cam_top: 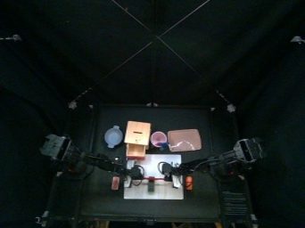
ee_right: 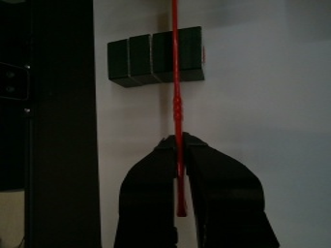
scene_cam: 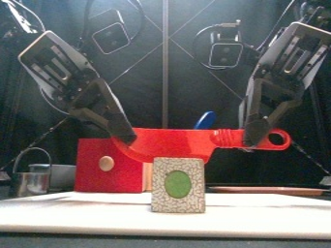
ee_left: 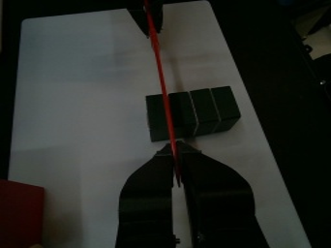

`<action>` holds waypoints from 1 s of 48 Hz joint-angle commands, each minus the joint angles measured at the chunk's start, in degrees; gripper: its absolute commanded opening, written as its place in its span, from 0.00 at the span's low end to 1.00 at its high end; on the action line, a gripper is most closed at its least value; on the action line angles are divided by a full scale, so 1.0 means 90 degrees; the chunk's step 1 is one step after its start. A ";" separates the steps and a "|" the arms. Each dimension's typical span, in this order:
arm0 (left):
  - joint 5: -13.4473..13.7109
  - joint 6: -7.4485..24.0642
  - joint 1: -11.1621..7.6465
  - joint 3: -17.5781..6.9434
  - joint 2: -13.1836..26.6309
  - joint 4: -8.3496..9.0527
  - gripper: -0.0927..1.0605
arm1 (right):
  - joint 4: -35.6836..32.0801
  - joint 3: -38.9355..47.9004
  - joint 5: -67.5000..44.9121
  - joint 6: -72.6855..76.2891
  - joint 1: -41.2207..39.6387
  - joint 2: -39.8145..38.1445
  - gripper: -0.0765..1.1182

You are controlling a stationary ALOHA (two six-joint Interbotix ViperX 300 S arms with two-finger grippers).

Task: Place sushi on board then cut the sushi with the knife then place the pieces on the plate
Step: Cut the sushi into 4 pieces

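While the sushi point(ee_left: 192, 111) is lying uncut on the board point(ee_left: 77, 97), the knife point(ee_left: 158, 68) is being pinched above it by the left gripper point(ee_left: 175, 160) and right gripper point(ee_right: 179, 145), plate point(cam_top: 184, 139) unfilled.

I work in a robot test booth, a lab rig rather than a real kitchen. Black curtains point(cam_top: 152, 53) hang behind and beside my small black table point(cam_top: 89, 191). My left arm point(cam_top: 74, 158) and right arm point(cam_top: 226, 160) come in over its side edges. The kitchen gear is only playthings: a white cutting board point(cam_top: 152, 191) by the front edge, a toy sushi roll point(scene_cam: 179, 184), a red toy knife point(ee_right: 173, 77), and a pink tray point(cam_top: 184, 139) toward the back edge.
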 commanded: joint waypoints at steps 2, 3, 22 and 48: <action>-0.0039 0.0020 -0.0029 -0.0176 0.0029 -0.0039 0.40 | 0.0000 -0.0137 -0.0029 -0.0020 -0.0010 -0.0078 0.36; -0.0039 0.0020 -0.0029 -0.0176 0.0029 -0.0039 0.40 | 0.0000 -0.0137 -0.0020 -0.0020 -0.0020 -0.0078 0.36; -0.0039 0.0020 -0.0039 -0.0195 0.0322 -0.0039 0.40 | 0.0010 -0.0156 -0.0029 -0.0020 -0.0020 0.0264 0.36; -0.0029 0.0039 0.0469 -0.0137 0.0215 0.0244 0.40 | -0.0850 -0.0371 0.0146 -0.0020 -0.0674 0.0293 0.36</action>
